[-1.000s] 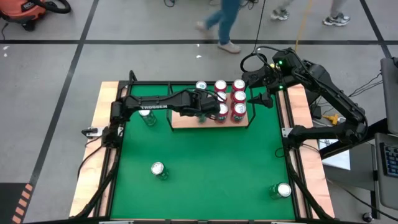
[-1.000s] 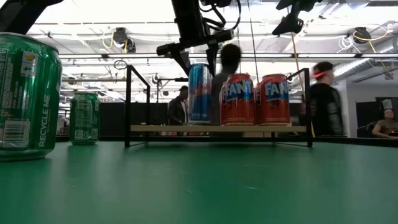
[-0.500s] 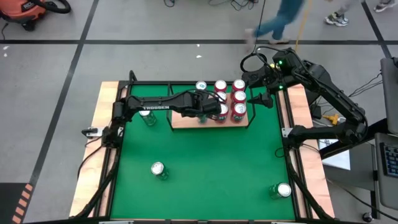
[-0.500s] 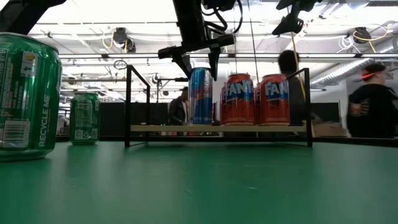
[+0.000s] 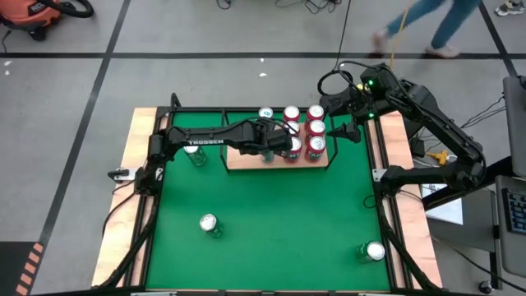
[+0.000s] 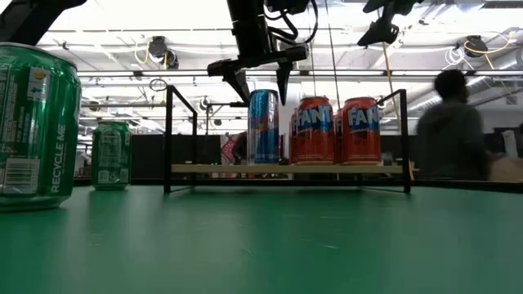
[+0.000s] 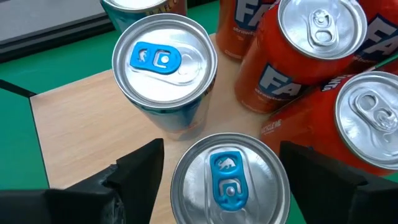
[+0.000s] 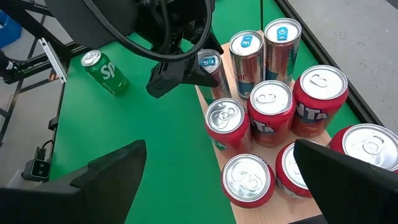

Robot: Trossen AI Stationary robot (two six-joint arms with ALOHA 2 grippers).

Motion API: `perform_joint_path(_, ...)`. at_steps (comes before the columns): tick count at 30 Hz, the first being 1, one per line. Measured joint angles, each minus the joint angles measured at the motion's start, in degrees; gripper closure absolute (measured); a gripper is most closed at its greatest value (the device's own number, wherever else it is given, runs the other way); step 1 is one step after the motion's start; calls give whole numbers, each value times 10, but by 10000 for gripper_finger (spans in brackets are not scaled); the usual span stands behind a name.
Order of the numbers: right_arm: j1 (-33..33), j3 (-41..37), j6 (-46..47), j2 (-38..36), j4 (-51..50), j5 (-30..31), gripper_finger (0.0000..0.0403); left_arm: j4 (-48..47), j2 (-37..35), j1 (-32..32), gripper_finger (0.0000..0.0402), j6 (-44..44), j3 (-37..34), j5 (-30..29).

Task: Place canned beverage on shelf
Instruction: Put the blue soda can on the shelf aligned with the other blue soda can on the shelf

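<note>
- Green felt worktop [image 5: 271, 214]: the light-wood shelf with a thin black rail [image 5: 238, 161] sits toward 12 o'clock, already pretty full of orange soda cans [image 6: 313, 131].
- Left end effector [image 6: 260, 82] just let go; its fingers now hang spread above the tall blue-and-silver can [image 6: 263, 126], which stands on the shelf's 9 o'clock side. This one looks placed.
- Right end effector [image 5: 345, 131] waits wide open at the shelf's 3 o'clock.
- Green cans [image 5: 209, 224] are still left on the worktop.

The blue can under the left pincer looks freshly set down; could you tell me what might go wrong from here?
1. The left pincer is open just above the blue can; a sideways pull-out could clip its rim and tip it.
2. It stands close to the orange cans, so a knock may topple them.
3. It sits near the shelf edge and could fall off.
</note>
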Motion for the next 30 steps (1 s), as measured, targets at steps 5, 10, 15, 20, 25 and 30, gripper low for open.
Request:
perform_joint_path(5,0,0,1,0,0,0,5,-1,-7,0,90,0,0,0)
perform_joint_path(10,0,0,6,0,0,0,5,-5,-41,-10,92,-5,3,22)
perform_joint_path(15,0,0,8,0,0,0,5,-8,-88,-35,107,3,4,53)
perform_joint_path(20,0,0,7,0,0,0,5,-30,-93,-63,134,30,-13,53)
perform_joint_path(25,0,0,2,0,0,0,5,91,-92,-77,177,26,-109,58)
perform_joint_path(30,0,0,2,0,0,0,5,206,-92,-80,215,25,-180,52)
